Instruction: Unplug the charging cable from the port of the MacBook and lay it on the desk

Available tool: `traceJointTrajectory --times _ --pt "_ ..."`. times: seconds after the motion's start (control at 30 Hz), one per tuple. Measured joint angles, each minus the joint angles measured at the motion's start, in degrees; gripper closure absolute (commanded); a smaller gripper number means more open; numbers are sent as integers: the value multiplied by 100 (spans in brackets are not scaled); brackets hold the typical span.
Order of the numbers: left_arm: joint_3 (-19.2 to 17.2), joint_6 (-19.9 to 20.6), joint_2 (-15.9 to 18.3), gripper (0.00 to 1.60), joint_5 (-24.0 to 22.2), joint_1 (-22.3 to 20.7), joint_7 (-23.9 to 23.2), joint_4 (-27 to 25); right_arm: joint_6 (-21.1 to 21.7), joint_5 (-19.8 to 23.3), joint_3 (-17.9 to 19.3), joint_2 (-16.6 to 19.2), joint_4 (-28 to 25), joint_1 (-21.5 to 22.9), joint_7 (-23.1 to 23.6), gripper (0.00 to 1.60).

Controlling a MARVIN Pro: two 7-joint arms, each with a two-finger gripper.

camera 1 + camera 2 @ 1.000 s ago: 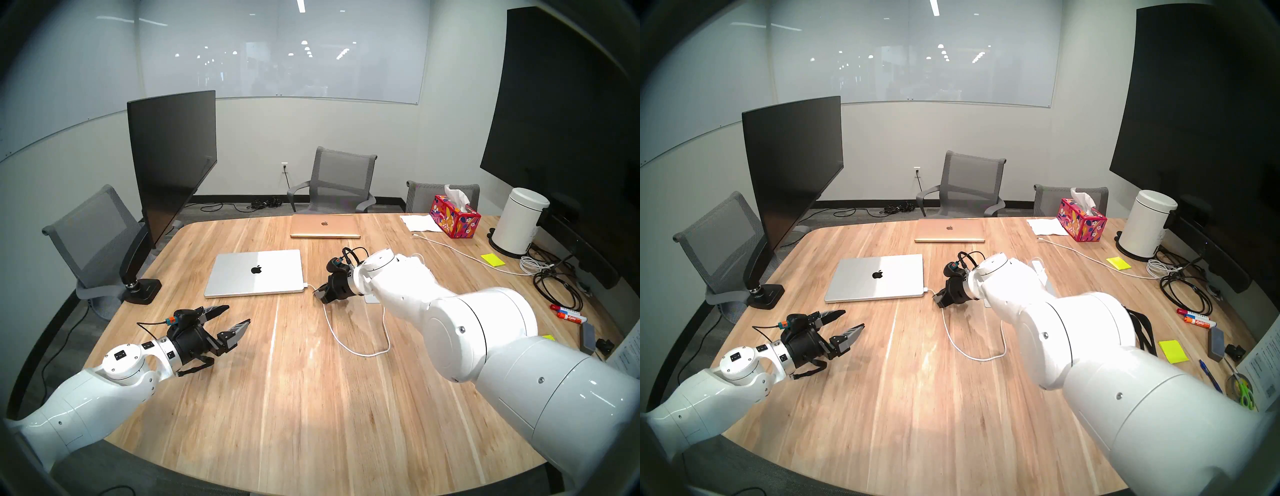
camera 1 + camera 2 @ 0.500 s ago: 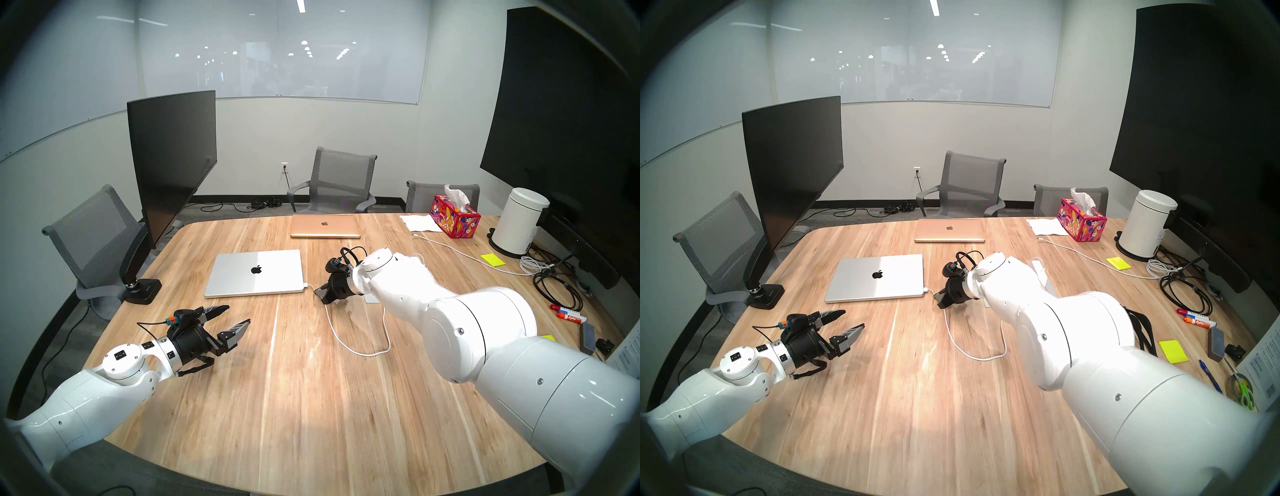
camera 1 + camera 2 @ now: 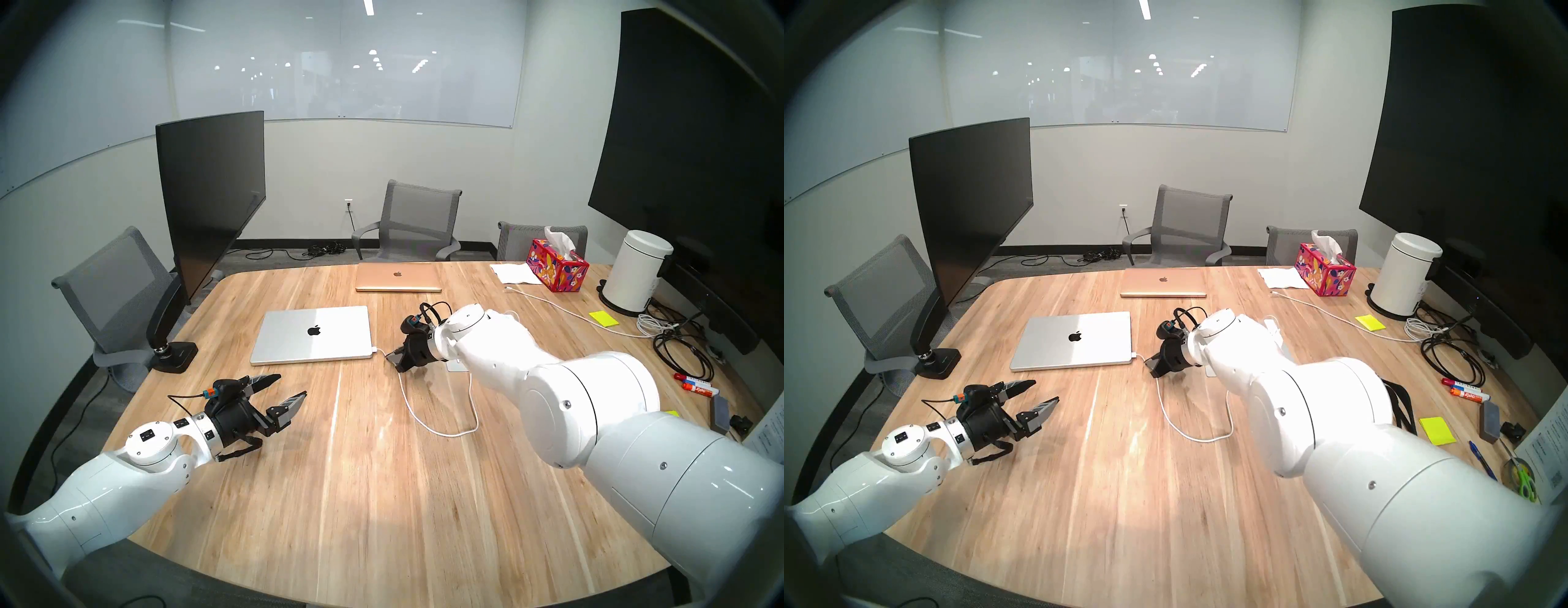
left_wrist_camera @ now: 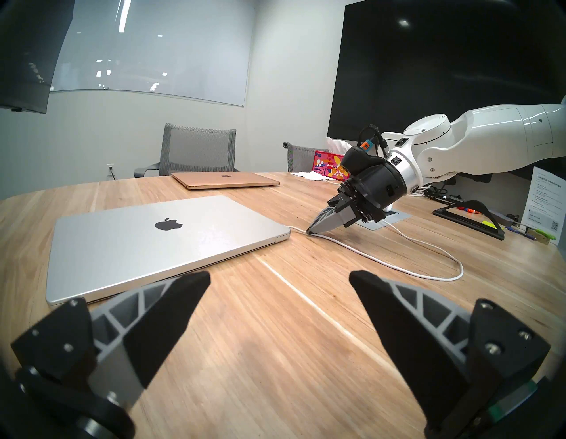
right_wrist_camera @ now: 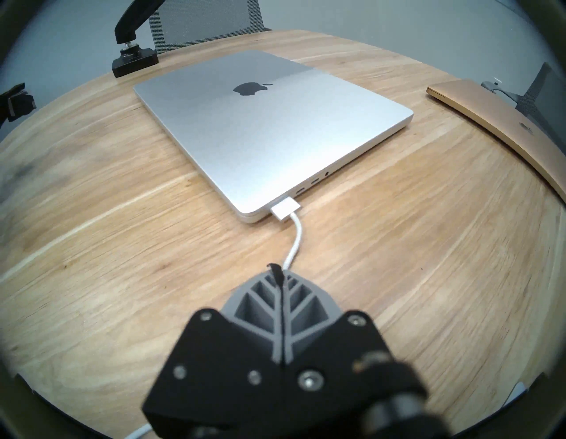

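The silver MacBook (image 3: 314,335) lies shut on the wood-grain desk (image 3: 382,509). The white charging cable (image 3: 424,420) loops across the desk, and its plug (image 5: 286,208) sits in the laptop's right side edge, covering the port. My right gripper (image 3: 390,358) is shut on the cable a short way behind the plug, low over the desk; the wrist view shows the gripper (image 5: 277,271) with the cord (image 5: 295,242) coming out of its tips. My left gripper (image 3: 292,388) is open and empty, in front of the laptop. The cable's far end runs behind my right arm.
A gold laptop (image 3: 398,277) lies at the back. A black monitor (image 3: 212,204) on an arm stands at the left edge. A tissue box (image 3: 556,265), a white canister (image 3: 636,276), a coiled white cord (image 3: 653,325), black cords (image 3: 679,348) and markers (image 3: 695,384) are at the right.
My right gripper has closed on the cable. The plug stays in the laptop. The left arm has not moved.
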Motion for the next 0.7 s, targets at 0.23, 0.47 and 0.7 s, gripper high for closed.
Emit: traceJointTrajectory --times 0.23,0.47,0.7 --pt "2 0 2 0 -2 -1 0 0 -13 7 68 35 -3 25 72 160" --pt "4 0 3 0 -4 -2 1 0 -13 6 117 69 -4 41 133 160" --pt "6 0 5 0 -6 -4 1 0 -14 -1 154 85 -4 56 186 160"
